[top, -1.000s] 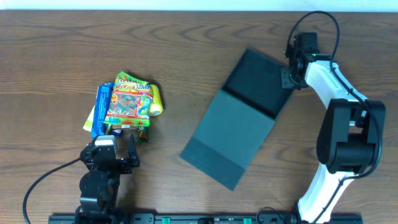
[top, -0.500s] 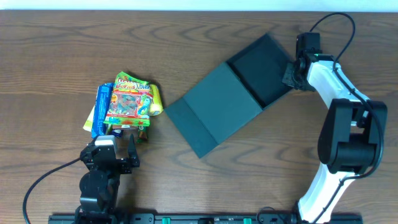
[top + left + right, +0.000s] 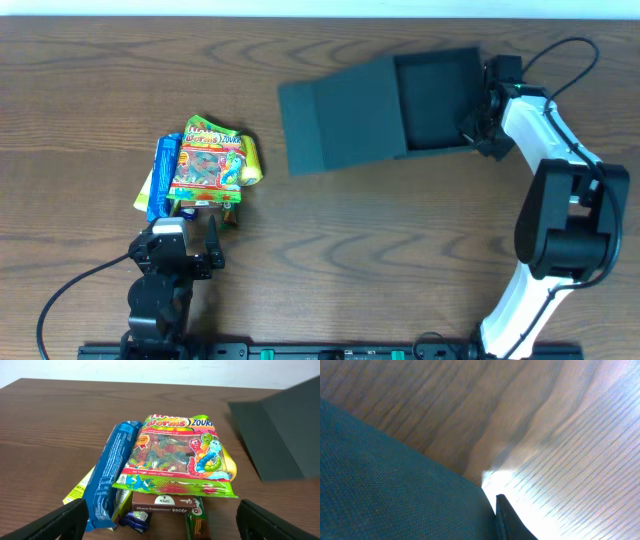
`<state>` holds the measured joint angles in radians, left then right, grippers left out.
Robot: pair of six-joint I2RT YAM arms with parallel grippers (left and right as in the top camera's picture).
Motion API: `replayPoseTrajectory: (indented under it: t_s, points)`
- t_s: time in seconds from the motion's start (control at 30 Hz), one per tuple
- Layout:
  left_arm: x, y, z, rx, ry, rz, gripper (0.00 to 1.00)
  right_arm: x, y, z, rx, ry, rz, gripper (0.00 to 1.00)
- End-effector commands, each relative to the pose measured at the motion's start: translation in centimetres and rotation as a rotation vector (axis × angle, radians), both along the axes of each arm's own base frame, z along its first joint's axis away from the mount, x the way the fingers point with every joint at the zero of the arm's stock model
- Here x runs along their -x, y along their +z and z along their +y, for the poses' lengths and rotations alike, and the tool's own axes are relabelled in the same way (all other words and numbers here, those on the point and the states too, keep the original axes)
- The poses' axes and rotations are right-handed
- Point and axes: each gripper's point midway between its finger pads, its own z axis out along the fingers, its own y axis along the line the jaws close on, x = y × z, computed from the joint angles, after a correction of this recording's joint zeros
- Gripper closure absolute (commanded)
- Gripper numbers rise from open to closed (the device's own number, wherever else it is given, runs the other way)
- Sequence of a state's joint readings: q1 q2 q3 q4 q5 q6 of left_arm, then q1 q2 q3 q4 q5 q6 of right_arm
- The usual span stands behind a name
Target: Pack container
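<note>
The dark teal container [image 3: 435, 100] lies open at the back right of the table, its flap lid [image 3: 340, 115] spread flat to the left. Its lid also shows in the left wrist view [image 3: 280, 435]. My right gripper [image 3: 480, 115] is shut on the box's right wall. In the right wrist view the teal wall [image 3: 380, 475] fills the left side, with one dark finger [image 3: 512, 522] pressed against it. My left gripper [image 3: 162, 522] is open and empty, just in front of a pile of snack packets [image 3: 200, 170].
The pile holds a gummy worms bag [image 3: 180, 455], a long blue packet [image 3: 112, 470], a brown Pocky box [image 3: 167, 502], a green bar [image 3: 197, 520] and a yellow packet underneath. Bare wood table [image 3: 400, 250] lies between pile and container.
My right gripper has swung the container clockwise and toward the back of the table, with the lid now pointing left. The left arm and the snack pile have not moved.
</note>
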<state>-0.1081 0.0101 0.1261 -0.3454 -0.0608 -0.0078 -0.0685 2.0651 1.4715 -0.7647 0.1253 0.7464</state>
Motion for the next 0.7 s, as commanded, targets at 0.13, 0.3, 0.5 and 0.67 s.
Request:
replayPoseTrajectory:
  t_s: [0.13, 0.3, 0.5, 0.67]
  points:
    - [0.2, -1.2, 0.4, 0.004, 0.027, 0.032, 0.05, -0.3, -0.2, 6.1, -0.334, -0.066, -0.010, 0.21]
    - [0.2, -1.2, 0.4, 0.004, 0.027, 0.032, 0.05, 0.2, 0.0, 6.6, -0.346, 0.006, 0.009, 0.01]
    - [0.2, -1.2, 0.4, 0.004, 0.027, 0.032, 0.05, -0.6, 3.6, 4.6, -0.206, 0.086, -0.046, 0.01]
    - [0.2, -1.2, 0.4, 0.004, 0.027, 0.032, 0.05, -2.3, 10.9, 2.0, 0.017, 0.271, -0.181, 0.01]
